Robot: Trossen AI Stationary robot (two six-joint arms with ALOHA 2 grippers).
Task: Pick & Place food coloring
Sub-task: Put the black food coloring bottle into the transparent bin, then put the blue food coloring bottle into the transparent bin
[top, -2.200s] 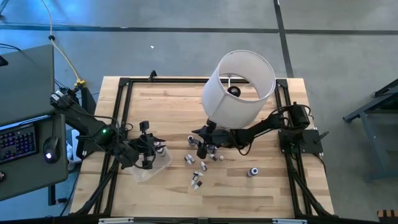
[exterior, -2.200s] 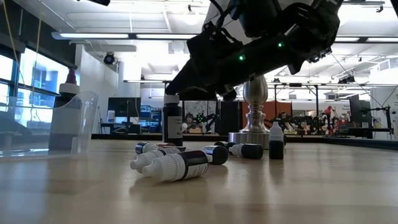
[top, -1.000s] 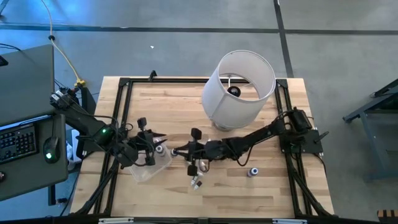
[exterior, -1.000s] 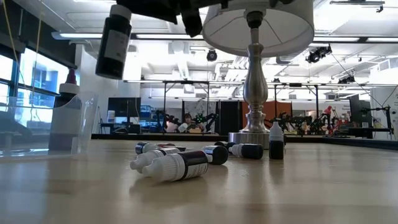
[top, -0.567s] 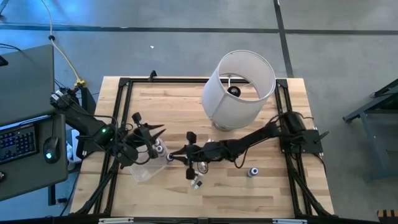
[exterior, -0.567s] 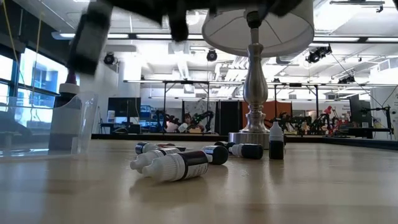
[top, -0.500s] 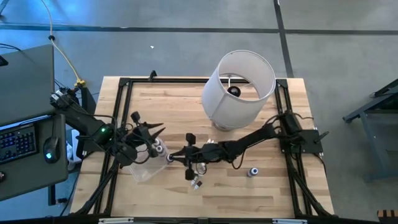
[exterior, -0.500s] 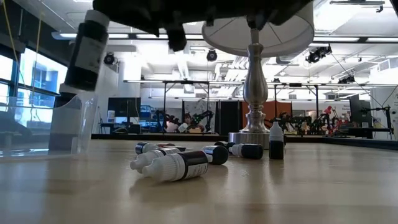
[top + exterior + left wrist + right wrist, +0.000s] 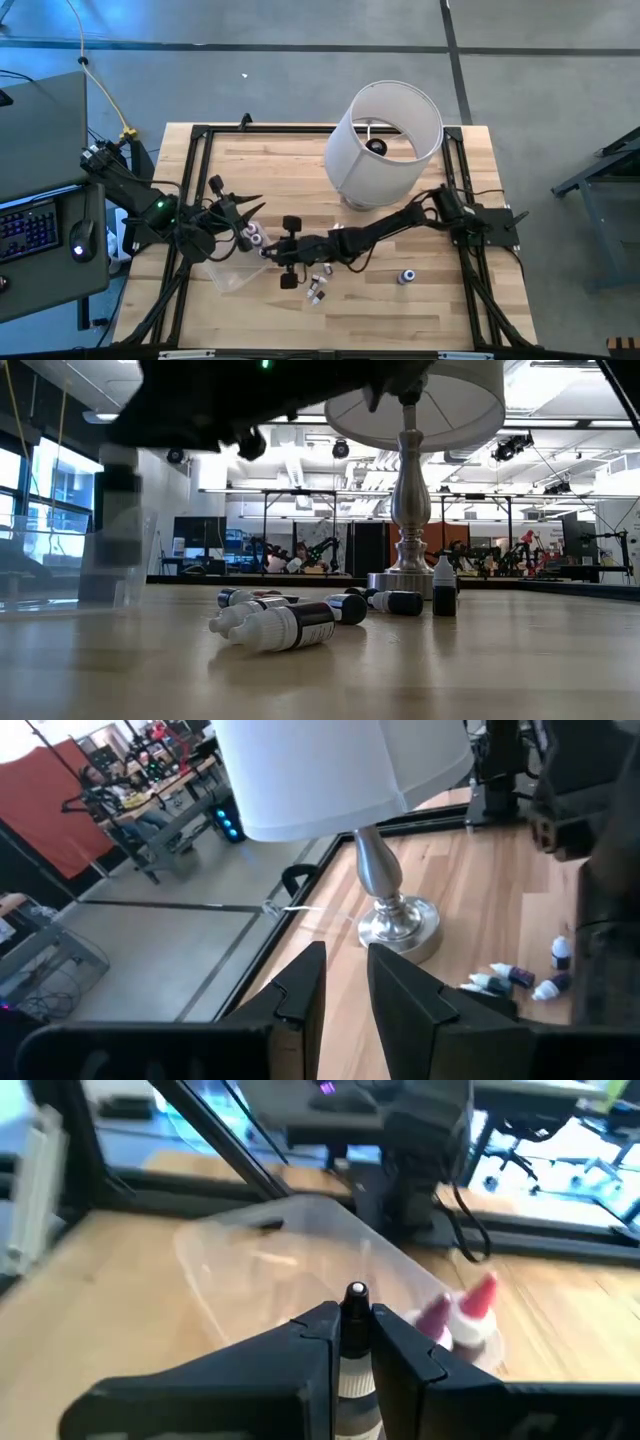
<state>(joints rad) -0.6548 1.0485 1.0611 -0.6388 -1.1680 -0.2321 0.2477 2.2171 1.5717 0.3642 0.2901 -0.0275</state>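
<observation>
Wooden table [image 9: 300, 170] carries a white lamp [image 9: 385, 140] at 1 o'clock and a clear tub [image 9: 290, 1260] at 8 o'clock. Loose food coloring bottles [image 9: 285, 625] lie near centre. The right gripper [image 9: 350, 1342] is clamped on a dark-capped bottle [image 9: 355, 1305], long axis upright, directly over the tub. The left gripper [image 9: 345, 982], jaws narrowly parted and empty, waits at the tub's 11 o'clock side.
</observation>
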